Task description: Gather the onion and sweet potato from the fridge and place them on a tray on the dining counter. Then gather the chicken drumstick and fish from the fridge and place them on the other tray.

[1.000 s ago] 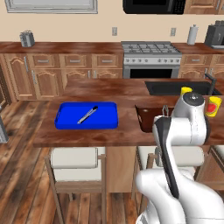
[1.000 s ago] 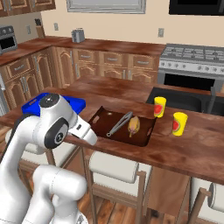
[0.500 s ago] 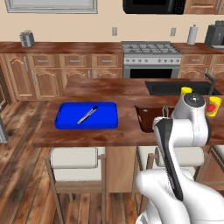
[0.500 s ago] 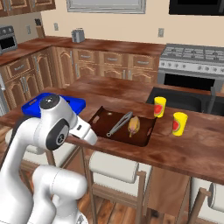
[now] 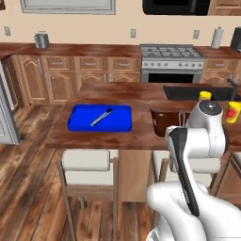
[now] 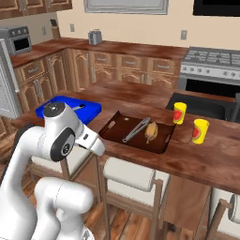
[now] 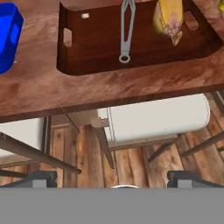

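1. while the arm (image 5: pixel 197 141) holds almost the same pose as a second ago and nothing on the desk (image 5: pixel 136 136) has shifted, the task looks to be under way: one food item is already on the brown tray.
2. at far left, a brushed-silver edge that is probably the fridge (image 5: pixel 7 117) stands well apart from the desk; i cannot tell whether its door is open.
3. next along, the blue tray (image 5: pixel 100 117) lies flat on the desk's left part and carries a slim grey utensil (image 5: pixel 101 116), with no onion or sweet potato on it.
4. just right of it sits a dark brown tray (image 6: pixel 138 131) holding metal tongs (image 6: pixel 136 130) and a yellow-tan food item (image 6: pixel 151 131).
5. in the hand view, the end effector (image 7: pixel 113 177) hangs below the desk edge, above a pale stool (image 7: pixel 157 118), its tips set wide apart with nothing between them.
6. at far right stand two yellow cups (image 6: pixel 179 113) with red marks; no lettering is readable on them, nor anywhere else.
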Motion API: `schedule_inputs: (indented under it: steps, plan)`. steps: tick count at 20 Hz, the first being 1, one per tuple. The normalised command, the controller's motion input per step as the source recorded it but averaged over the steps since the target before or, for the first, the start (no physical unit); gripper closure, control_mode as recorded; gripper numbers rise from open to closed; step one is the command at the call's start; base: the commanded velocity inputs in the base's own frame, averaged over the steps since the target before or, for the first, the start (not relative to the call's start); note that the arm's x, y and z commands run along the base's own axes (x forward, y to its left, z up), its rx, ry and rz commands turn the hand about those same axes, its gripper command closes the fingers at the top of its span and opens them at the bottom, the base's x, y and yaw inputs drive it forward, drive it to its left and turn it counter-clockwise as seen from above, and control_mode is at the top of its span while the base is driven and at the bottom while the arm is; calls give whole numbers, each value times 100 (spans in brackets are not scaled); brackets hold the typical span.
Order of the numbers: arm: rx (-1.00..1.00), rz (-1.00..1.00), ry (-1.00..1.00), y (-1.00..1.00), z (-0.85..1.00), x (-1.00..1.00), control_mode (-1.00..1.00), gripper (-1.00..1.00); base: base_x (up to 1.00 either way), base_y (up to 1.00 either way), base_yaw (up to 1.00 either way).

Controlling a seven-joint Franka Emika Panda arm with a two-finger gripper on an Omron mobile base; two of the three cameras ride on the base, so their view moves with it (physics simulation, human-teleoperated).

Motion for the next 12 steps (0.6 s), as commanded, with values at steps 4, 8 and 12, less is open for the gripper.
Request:
schedule_inputs:
  steps: [4,8,12]
  plan:
    - [0,0,0,0,0,0,100,-100,-34,3,22]
    - [0,0,0,0,0,0,100,-100,-25,23,25]
    - [0,0,0,0,0,0,100,-100,-24,25,30]
